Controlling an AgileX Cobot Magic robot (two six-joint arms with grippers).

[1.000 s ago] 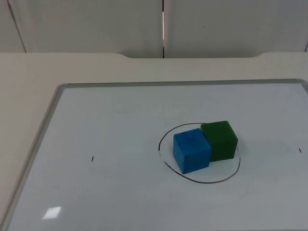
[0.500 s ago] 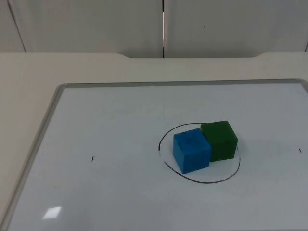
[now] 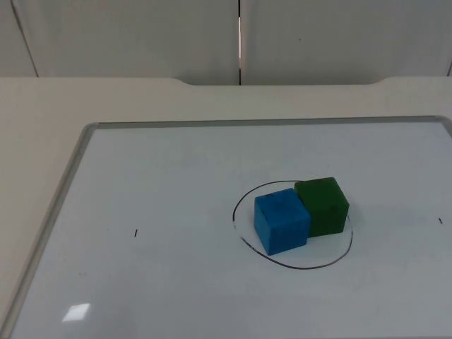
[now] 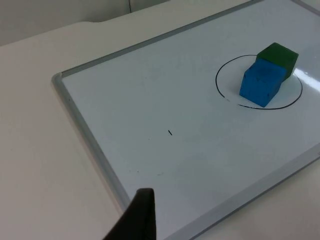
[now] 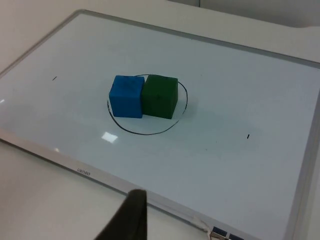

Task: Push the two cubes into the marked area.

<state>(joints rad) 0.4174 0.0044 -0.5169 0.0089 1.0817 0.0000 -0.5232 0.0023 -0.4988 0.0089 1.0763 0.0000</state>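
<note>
Whiteboard [image 3: 176, 282] on table, blue cube [image 3: 282, 219] touching green cube [image 3: 323, 205] inside drawn circle [image 3: 296, 265], pair running left-right, gripper states can't tell.

— Where do we find the two cubes?
— On the whiteboard [image 3: 162, 205], inside the drawn circle [image 3: 296, 266]: blue cube [image 3: 281, 219] left, touching the green cube [image 3: 323, 205], which sits slightly behind.

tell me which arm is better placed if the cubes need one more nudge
Right, marginally. Its wrist view has the blue cube and green cube nearer its centre than the left's. Both already sit touching inside the drawn circle on the whiteboard, so probably no nudge is needed.
</note>
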